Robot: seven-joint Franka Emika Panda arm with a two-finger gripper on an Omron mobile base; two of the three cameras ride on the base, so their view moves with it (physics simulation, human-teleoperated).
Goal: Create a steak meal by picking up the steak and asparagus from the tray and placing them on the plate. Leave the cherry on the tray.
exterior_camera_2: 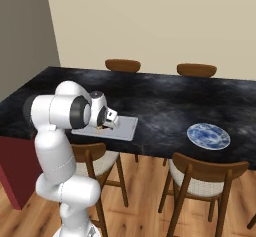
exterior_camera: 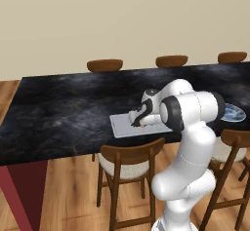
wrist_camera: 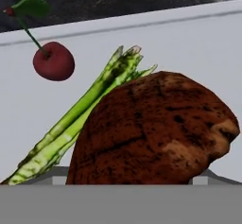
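One mottled red-brown steak (wrist_camera: 156, 128) — tan-edged

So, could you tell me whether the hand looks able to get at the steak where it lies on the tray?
Probably yes: the hand sits low over the tray, the steak directly ahead, nothing between.

You have open dark marbled counter (exterior_camera_2: 165, 106) between the flat grey-white tray (exterior_camera_2: 127, 127) and the round blue patterned plate (exterior_camera_2: 208, 135). On the tray, green asparagus stalks (wrist_camera: 80, 119) touch the brown steak chunk (wrist_camera: 156, 128); the red cherry (wrist_camera: 53, 61) sits apart.
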